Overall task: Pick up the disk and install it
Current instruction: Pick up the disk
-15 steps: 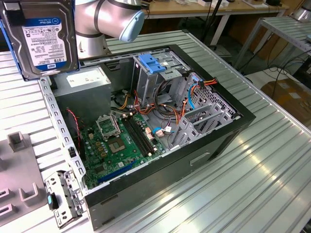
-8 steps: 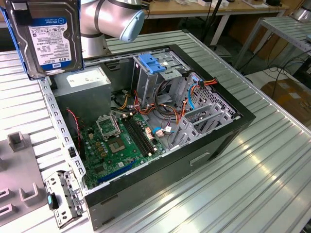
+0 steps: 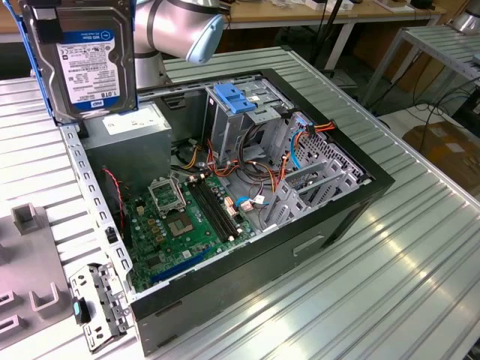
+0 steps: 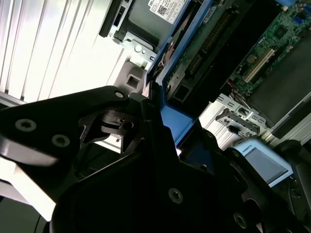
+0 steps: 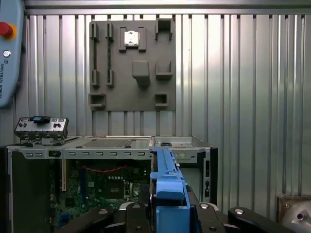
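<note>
In the exterior view the disk (image 3: 90, 56) hangs upright at eleven o'clock. Its face is turned toward me, with a white label, a blue band across it and black barcodes below. Blue carrier rails run down its edges. Just under it sits the grey power-supply box (image 3: 139, 124) with its own white sticker. The arm (image 3: 180, 26) passes behind at twelve o'clock. The open computer case (image 3: 300, 247) lies on the ribbed metal surface (image 3: 397, 292). Inside the case the green motherboard (image 3: 180, 225) is at seven o'clock and the light-blue latch plate (image 3: 236, 99) at twelve.

In the second wrist view the hand (image 4: 160, 141) is clamped onto the disk (image 4: 177, 124), with the blue rail wedged between its black fingers (image 4: 116, 126). Beyond it a sticker with a square code (image 4: 165, 7) sits on a grey box.

In the first wrist view the disk (image 5: 167, 187) is seen edge-on, with the hand (image 5: 167, 216) gripping it from both sides. Past it lies the opened case (image 5: 107, 145). A grey fixture plate (image 5: 131, 63) rests on the surface, and a pendant with a red button (image 5: 6, 30) is also there.
</note>
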You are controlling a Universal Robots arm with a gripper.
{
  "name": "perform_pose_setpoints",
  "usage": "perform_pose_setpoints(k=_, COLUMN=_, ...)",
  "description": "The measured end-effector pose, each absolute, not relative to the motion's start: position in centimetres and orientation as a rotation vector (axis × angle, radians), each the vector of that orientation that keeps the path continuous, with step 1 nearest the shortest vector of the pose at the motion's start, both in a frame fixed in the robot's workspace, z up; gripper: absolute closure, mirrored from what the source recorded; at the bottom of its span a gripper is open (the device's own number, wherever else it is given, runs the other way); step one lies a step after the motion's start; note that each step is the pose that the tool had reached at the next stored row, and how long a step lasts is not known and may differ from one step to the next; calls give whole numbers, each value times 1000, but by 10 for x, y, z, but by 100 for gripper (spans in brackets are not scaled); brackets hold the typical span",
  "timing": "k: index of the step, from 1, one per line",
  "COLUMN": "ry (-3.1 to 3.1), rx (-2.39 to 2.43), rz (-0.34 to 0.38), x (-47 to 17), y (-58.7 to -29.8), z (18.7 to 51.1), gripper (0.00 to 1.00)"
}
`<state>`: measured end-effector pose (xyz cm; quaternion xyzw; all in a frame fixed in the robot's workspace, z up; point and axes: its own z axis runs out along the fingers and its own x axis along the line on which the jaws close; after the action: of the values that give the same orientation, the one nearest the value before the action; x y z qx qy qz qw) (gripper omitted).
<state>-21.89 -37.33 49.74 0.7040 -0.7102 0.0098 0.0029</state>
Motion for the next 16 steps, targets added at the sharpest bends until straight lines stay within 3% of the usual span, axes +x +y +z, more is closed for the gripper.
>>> perform_pose_setpoints(k=16, ry=-2229, rx=2204, rz=32, x=-193, y=-374, z=497, gripper=63)
